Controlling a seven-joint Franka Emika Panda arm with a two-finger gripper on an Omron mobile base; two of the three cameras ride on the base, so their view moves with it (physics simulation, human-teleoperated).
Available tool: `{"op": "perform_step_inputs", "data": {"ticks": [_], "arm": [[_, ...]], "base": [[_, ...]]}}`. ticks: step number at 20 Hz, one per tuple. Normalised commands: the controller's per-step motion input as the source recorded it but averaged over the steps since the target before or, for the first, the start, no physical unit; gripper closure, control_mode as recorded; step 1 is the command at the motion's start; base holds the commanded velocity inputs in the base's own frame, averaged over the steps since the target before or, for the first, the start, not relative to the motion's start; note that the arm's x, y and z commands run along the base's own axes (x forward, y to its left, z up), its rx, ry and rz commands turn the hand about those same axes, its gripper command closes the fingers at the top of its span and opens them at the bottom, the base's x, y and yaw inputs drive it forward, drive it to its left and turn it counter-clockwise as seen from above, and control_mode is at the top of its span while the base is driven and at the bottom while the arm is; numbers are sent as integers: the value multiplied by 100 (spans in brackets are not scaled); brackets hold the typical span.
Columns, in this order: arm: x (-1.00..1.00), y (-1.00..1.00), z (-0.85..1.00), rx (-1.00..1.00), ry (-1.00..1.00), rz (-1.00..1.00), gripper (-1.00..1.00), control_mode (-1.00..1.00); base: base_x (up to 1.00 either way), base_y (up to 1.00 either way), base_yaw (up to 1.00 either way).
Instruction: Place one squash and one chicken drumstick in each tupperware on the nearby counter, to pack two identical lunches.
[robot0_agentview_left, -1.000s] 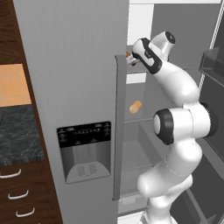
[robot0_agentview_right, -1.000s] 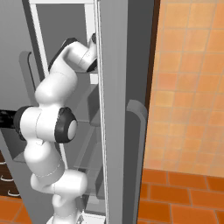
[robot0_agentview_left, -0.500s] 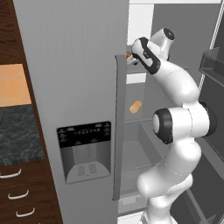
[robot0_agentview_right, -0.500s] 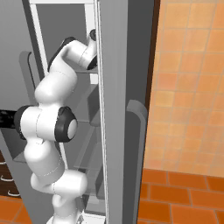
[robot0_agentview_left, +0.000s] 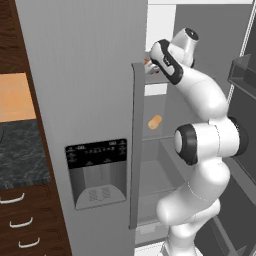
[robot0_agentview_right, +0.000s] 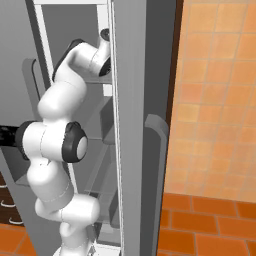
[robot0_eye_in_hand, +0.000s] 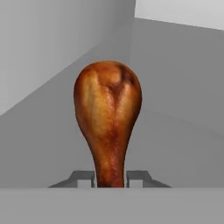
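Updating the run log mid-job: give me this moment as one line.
phase: fridge pick | hand: shut on chicken drumstick, narrow end between fingers | location: upper fridge shelf | tupperware: none filled yet

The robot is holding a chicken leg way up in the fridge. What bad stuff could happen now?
The gripper pinches the chicken drumstick only at its thin bone end, with the heavy meaty part sticking out, so it might swing or slip free. The hand is also close behind the closed fridge door edge, so pulling out could knock the drumstick against it.
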Motion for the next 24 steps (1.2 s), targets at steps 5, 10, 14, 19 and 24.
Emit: {"op": "perform_step_inputs", "data": {"ticks": [5, 10, 14, 19, 24], "arm": [[-63, 0, -7, -2, -6, 0, 100, -100], [-100, 0, -4, -10, -40, -1, 100, -100], [-100, -3, 11, -1, -14, -19, 100, -100], [-100, -4, 53, 2, 2, -15, 100, -100], [-100, -11, 12, 2, 0, -7, 100, -100]], "base": [[0, 0, 0], [0, 0, 0], [0, 0, 0], [0, 0, 0], [0, 0, 0]]}}
